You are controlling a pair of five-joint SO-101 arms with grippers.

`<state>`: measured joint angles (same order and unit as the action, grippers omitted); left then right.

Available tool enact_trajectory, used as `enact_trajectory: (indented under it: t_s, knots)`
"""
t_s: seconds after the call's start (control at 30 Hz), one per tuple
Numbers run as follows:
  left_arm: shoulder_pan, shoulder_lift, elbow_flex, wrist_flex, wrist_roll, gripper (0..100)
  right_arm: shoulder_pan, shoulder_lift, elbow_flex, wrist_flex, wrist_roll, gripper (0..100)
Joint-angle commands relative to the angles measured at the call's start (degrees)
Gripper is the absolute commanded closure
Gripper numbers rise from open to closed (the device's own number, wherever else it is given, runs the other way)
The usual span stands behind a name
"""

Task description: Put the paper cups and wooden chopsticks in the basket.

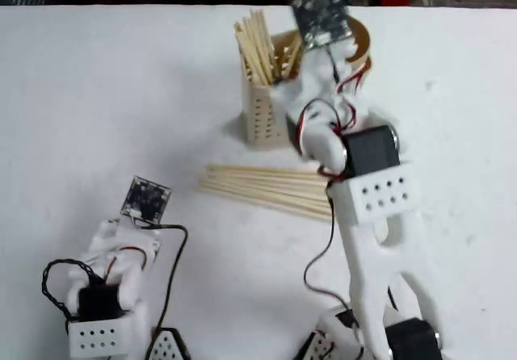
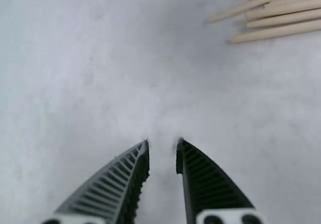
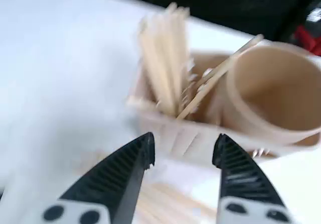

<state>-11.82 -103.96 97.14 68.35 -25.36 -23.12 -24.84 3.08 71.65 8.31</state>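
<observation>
A white perforated basket (image 1: 262, 118) stands at the back middle of the table with a bunch of wooden chopsticks (image 1: 258, 49) upright in it. A brown paper cup (image 1: 359, 43) shows at its other end, seemingly inside it. More chopsticks (image 1: 266, 189) lie loose in a flat pile in front of the basket. My right gripper (image 3: 184, 146) hangs open and empty just above the basket's near wall (image 3: 175, 131), facing the chopsticks (image 3: 165, 58) and the cup (image 3: 271, 93). My left gripper (image 2: 163, 148) is slightly open over bare table, with the pile's ends (image 2: 271, 13) ahead.
The right arm (image 1: 367, 182) stretches from the front edge over one end of the loose pile. The left arm (image 1: 113, 279) sits folded at the front left. The white table (image 1: 97, 94) has wide free room on the left and far right.
</observation>
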Motion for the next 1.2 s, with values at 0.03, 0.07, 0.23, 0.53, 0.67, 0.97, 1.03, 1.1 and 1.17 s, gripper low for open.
enact_trajectory:
  t_s: [0.03,0.07,0.23,0.53,0.67,0.97,1.03,1.1,1.17]
  knots:
    - [0.7,-0.5,-0.2,0.3,0.0,89,-9.3,-4.6,6.9,4.5,7.9,80.8]
    - [0.7,-0.5,-0.2,0.3,0.0,89,-11.0,-4.6,9.8,4.1,9.7,80.9]
    - [0.7,-0.5,-0.2,0.3,0.0,89,-17.2,-1.3,25.0,-5.4,17.2,85.8]
    - [0.7,-0.5,-0.2,0.3,0.0,89,-15.6,15.4,33.1,-19.6,23.3,92.7]
    - [0.7,-0.5,-0.2,0.4,0.0,89,-12.8,23.3,32.8,-26.7,23.7,92.7]
    - [0.7,-0.5,-0.2,0.4,0.0,89,-11.0,29.5,30.9,-28.1,23.7,93.6]
    - [0.7,-0.5,-0.2,0.4,0.0,89,-11.0,29.5,30.9,-27.8,23.7,96.4]
    - [0.7,-0.5,-0.2,0.4,0.0,89,-10.9,29.4,30.9,-27.7,23.6,98.3]
    - [0.7,-0.5,-0.2,0.4,0.0,89,-10.9,28.9,30.9,-27.3,23.3,98.1]
